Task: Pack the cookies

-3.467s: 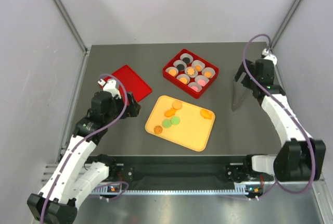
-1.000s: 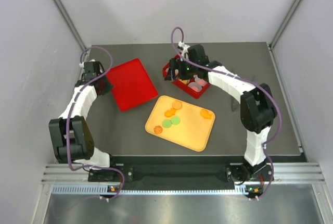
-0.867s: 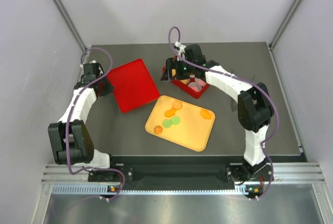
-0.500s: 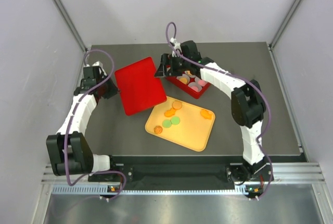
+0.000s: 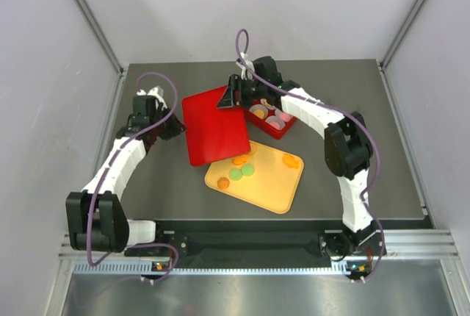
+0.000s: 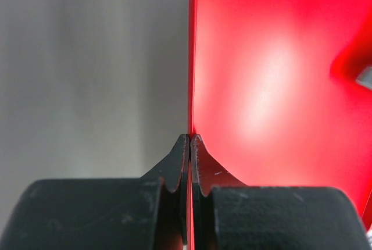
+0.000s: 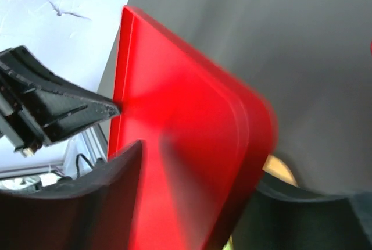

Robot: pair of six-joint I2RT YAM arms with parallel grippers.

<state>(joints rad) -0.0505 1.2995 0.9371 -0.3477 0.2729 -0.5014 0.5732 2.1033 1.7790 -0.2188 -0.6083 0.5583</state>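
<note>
Grey table [image 5: 367, 110]: left claw [image 6: 189, 138], right claw [image 5: 229, 98] outstretched at red lid [image 5: 215, 126].

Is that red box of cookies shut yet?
Open. The red lid is off the red box, pinched by the left gripper beside it; cookies inside show uncovered.

1 red lid [image 5: 215, 125], flat with rounded corners, is tilted up off the dark grey table [image 5: 154, 184]. From above, its near edge covers the far left corner of 1 yellow tray [image 5: 275, 184]. Just right of it is 1 red box [image 5: 279, 133] with white paper cups [image 5: 283, 115] inside. Pale walls stand around.
</note>
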